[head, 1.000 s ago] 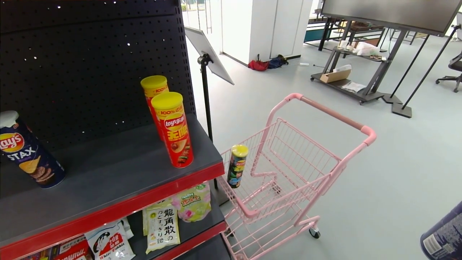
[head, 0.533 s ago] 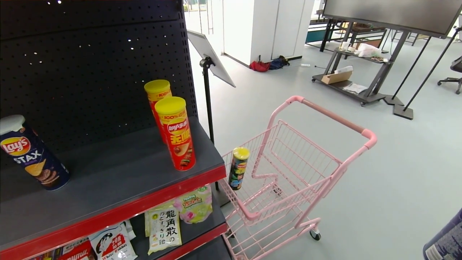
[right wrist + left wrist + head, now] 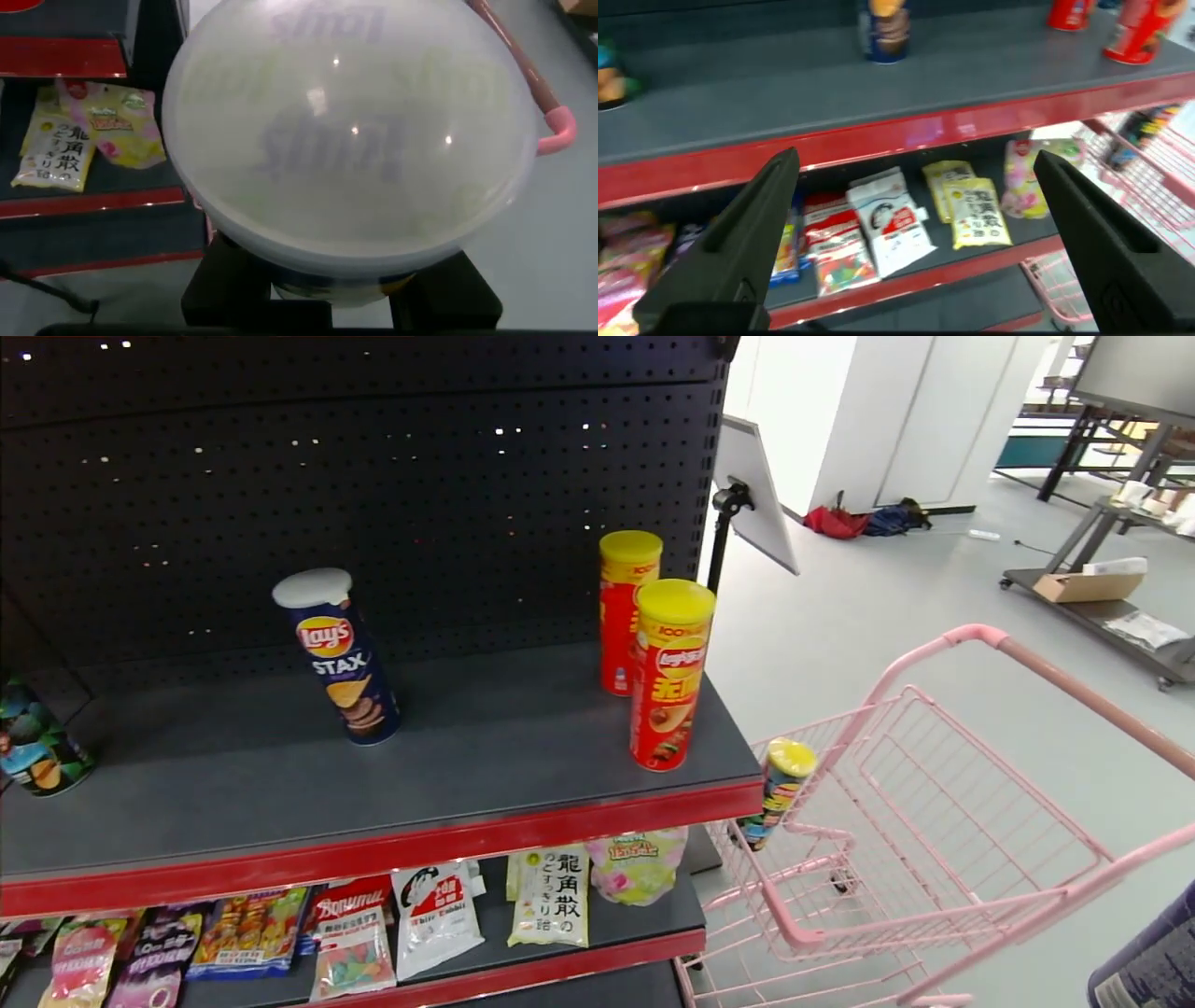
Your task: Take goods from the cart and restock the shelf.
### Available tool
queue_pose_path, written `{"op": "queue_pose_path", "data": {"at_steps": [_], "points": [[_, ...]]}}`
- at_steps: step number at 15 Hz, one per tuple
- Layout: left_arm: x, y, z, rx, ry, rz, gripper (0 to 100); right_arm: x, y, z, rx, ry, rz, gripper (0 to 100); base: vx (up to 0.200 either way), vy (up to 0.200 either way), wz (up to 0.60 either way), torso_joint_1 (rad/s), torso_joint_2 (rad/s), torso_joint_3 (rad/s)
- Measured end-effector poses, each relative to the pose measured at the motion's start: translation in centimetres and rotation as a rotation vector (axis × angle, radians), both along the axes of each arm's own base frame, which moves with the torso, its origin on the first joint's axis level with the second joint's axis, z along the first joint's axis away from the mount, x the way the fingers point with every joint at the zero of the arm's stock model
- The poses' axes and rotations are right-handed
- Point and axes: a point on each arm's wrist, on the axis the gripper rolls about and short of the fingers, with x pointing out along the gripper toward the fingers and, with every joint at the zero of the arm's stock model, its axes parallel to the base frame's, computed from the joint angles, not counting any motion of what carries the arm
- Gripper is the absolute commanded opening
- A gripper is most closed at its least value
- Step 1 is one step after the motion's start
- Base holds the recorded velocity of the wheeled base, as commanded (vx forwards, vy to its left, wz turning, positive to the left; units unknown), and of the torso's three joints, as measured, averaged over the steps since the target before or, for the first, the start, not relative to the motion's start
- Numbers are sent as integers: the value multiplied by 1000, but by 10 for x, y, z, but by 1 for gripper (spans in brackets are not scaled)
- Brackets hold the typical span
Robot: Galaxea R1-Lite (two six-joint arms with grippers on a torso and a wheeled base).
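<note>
Cylindrical can [image 3: 1141, 957], translucent, seemingly plastic lid [image 3: 348, 131]

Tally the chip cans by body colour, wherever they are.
Red cans: 2
Dark blue cans: 2, one carried
Green-patterned cans: 2, one in the cart
Total: 6

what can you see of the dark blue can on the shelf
The dark blue can is a tall tube, seemingly printed card, with a white lid, a red and yellow logo and pictured chips low down. It stands closed on the dark grey shelf near the pegboard, apart from the red cans to the robot's right. Only the shelf touches it.
</note>
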Motion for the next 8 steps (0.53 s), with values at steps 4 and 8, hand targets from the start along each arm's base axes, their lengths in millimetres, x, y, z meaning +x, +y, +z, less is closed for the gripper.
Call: {"op": "queue_pose_path", "data": {"at_steps": [4, 8], "points": [[0, 0, 0, 1, 0, 0, 100, -15, -2, -6, 16, -61, 22, 0, 0, 50, 0, 2, -1, 2], [0, 0, 0, 1, 0, 0, 100, -37, -5, -27, 34, -151, 83, 0, 0, 200, 0, 6, 2, 2]]}}
